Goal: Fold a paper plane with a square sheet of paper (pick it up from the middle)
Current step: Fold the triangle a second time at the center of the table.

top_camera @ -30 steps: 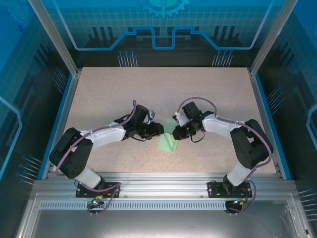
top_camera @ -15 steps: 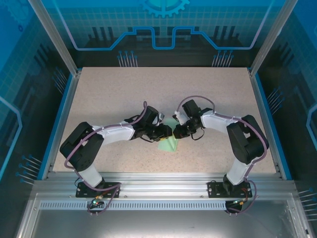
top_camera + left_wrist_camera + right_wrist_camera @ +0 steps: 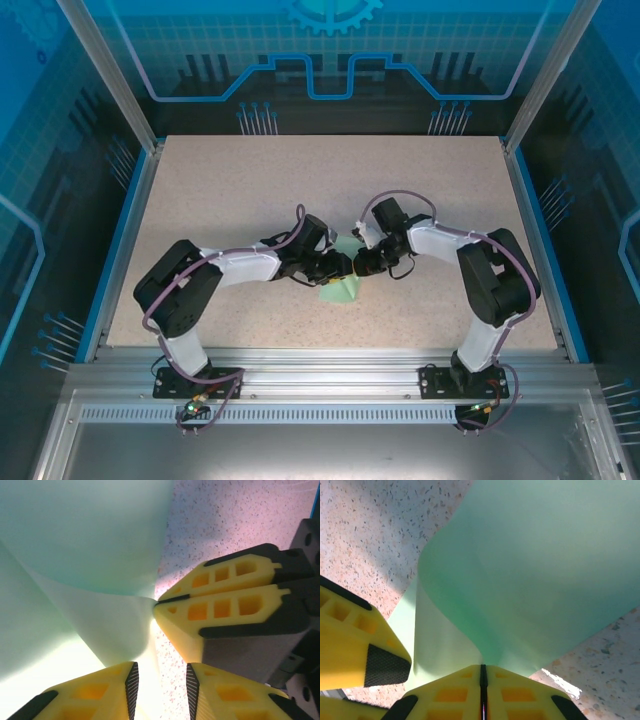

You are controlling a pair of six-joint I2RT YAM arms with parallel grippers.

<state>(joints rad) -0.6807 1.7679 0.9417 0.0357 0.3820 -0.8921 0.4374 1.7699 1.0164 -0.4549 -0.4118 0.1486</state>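
Pinching the green paper sheet point(image 3: 530, 570), the right end effector point(image 3: 482, 670) faces the left end effector point(image 3: 160, 682), whose jaws stand narrowly parted.

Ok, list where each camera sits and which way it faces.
Top external: fixed above and behind the bases, looking down on the table; both arms show, the left gripper and right gripper meeting over the paper sheet.
Left wrist: on the left arm, looking along its own open gripper at the sheet and the right gripper.
Right wrist: on the right arm, looking past its own shut gripper at the sheet.
Shared: both wrist views show the right gripper pinching the sheet.
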